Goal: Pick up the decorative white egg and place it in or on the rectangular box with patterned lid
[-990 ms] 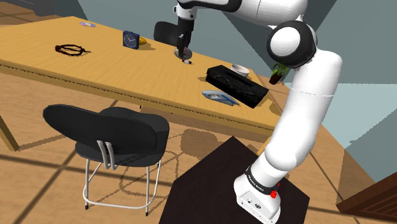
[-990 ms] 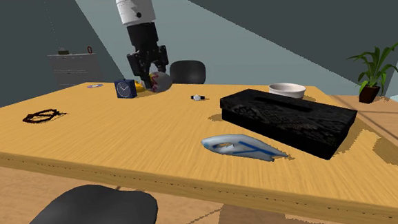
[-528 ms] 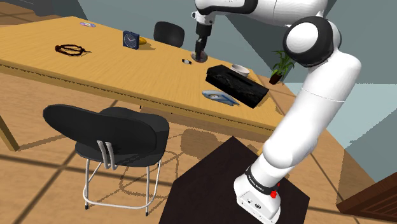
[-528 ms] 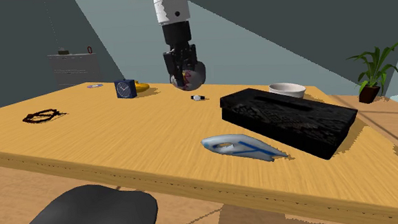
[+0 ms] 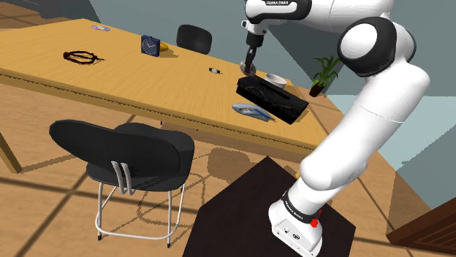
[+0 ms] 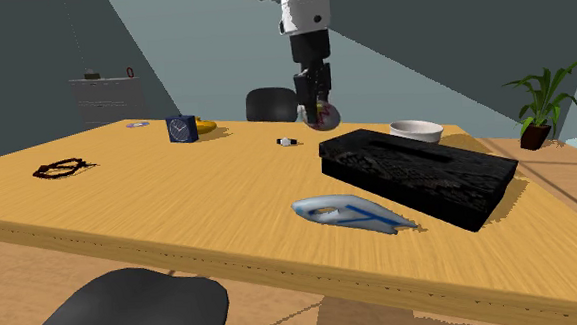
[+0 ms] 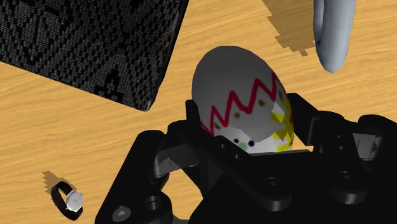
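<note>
Pickup done — the claw (image 7: 247,124) clasps the zigzag-painted white egg (image 7: 238,89), held above the counter (image 6: 178,201) just beside the black patterned-lid box (image 6: 417,166) — placing it there remains.

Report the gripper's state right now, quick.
Gripper: shut on the decorated egg, holding it in the air close to the black patterned box.

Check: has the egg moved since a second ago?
Yes, the egg shifted toward the second exterior view's right, from near the clock to beside the black box.
</note>
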Controlling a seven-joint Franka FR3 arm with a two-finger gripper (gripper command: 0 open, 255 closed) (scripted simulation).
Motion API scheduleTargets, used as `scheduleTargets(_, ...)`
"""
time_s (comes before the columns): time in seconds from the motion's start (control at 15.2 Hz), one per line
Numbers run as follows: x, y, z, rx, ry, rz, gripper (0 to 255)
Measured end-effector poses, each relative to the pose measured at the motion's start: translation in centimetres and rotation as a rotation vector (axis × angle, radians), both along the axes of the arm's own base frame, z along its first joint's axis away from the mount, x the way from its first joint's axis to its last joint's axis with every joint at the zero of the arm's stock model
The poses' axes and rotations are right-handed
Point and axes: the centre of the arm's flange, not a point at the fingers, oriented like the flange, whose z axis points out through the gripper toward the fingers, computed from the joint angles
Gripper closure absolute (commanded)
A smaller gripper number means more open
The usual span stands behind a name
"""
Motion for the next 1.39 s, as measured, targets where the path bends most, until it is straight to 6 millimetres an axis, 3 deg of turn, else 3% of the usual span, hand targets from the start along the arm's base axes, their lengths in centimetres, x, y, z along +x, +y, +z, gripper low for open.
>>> scheduleTargets(0.99, -9.7, -17.7, 0.5, 0.0, 0.0, 0.0, 255)
scheduleTargets(1.39, -10.5, -19.0, -2.4, 0.0, 0.0, 0.001, 255)
